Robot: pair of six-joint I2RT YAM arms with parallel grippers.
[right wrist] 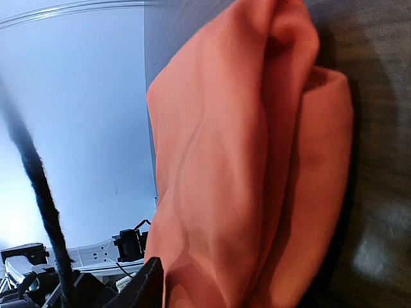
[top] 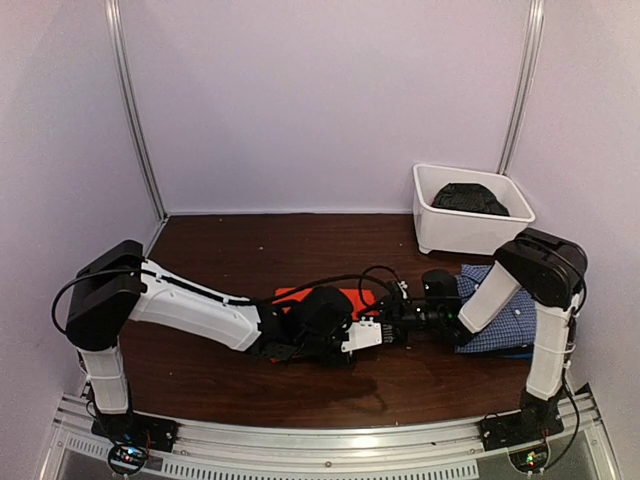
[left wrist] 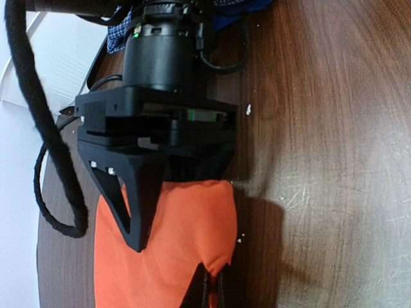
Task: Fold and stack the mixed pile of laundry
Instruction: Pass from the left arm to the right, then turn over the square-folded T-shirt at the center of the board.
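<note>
Nearer than the white tub point(top: 430, 228), the orange T-shirt point(right wrist: 218, 167) is bunched in soft folds, its edge pinched by the clenched left gripper point(left wrist: 213, 290), the right gripper point(left wrist: 170, 218) parted around it. The checked shirt point(top: 505, 320) is spread just before the tub, black cloth point(top: 470, 198) inside.

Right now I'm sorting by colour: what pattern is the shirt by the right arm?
Shirt: blue-and-white check, best in the top view.
</note>
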